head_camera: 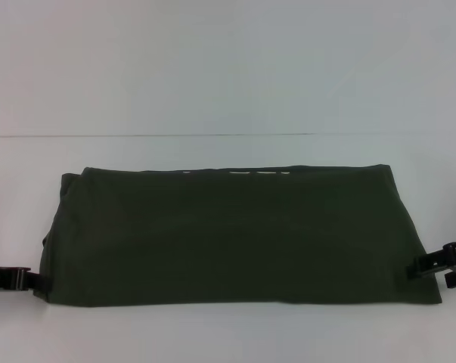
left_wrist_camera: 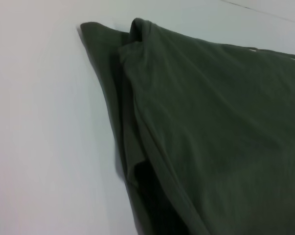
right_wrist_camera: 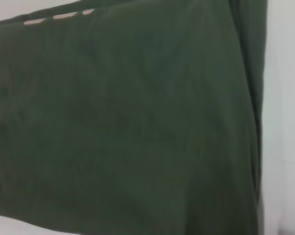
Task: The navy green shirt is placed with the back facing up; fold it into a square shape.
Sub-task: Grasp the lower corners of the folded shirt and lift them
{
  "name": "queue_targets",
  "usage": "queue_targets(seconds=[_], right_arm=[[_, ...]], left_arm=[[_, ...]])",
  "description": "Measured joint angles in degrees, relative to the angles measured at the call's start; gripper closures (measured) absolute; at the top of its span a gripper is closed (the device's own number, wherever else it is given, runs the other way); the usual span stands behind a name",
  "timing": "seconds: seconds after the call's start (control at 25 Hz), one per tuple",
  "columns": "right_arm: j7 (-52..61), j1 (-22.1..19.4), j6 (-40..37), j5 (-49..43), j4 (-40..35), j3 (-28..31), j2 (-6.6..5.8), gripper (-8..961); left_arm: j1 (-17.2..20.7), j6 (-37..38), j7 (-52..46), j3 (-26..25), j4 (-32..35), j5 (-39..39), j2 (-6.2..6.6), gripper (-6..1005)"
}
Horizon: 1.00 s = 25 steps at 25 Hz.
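A: How far along is the fold?

B: Partway, by the look of it. The shirt (head_camera: 239,234) lies flat on the white table (head_camera: 228,76) as a wide band, plain side up — broad from side to side, short from front to back. A sliver of cream lettering (head_camera: 259,172) peeks out along its far edge, so a layer is already doubled over. What seems left is bringing the ends toward the middle to make a square.

A: And the arms?

B: The left gripper (head_camera: 8,278) sits at the shirt's left near corner, the right gripper (head_camera: 439,261) at the right edge near the front corner. Whether the left pincer is released or clenched cannot be told, while the right one is open, though only dark stubs show, and the wrist views show no fingers.

A: The cloth itself?

B: Soft, matte, dark olive knit. The top lies smooth with faint ripples. At the left end the stacked layers show as loose, rounded edges with a shadowed pocket between them; the right end is a straighter stack of hems.
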Motion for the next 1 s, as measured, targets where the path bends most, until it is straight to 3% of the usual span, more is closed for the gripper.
queue_targets(seconds=[0.28, 1.0], right_arm=[[-1.14, -0.16, 1.93, -0.13, 1.07, -0.03, 1.22, 84], [-2.61, -0.24, 3.20, -0.41, 1.75, -0.04, 1.10, 133]], left_arm=[[0.07, 0.09, 0.09, 0.03, 0.00, 0.02, -0.11, 995], [0.09, 0.09, 0.21, 0.17, 0.00, 0.02, -0.11, 994]])
